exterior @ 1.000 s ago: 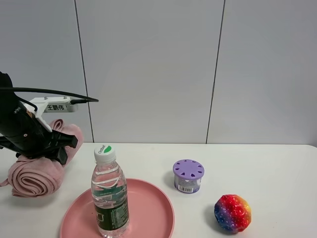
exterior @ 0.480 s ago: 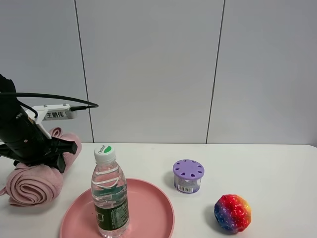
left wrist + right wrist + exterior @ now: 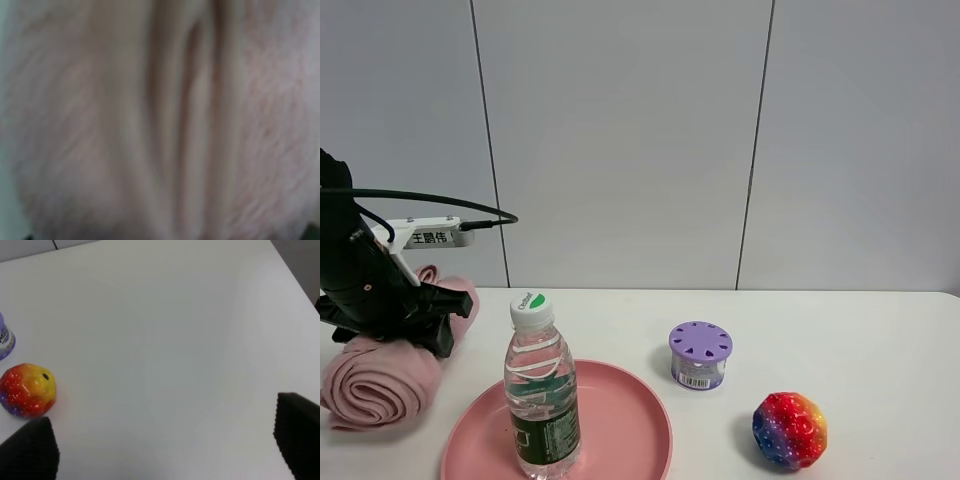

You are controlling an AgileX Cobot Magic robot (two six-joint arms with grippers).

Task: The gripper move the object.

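The left gripper (image 3: 417, 325) clamps its jaws round the rolled pink towel (image 3: 368, 385) (its wrist view is all blurred pink); the right gripper (image 3: 165, 440) holds its jaws wide apart.

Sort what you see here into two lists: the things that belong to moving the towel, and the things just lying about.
Part of the job:
- rolled pink towel
- left gripper, closed round the towel

Just lying about:
- water bottle, standing on the pink plate
- purple lidded tub
- rainbow ball
- right gripper, open, holding nothing
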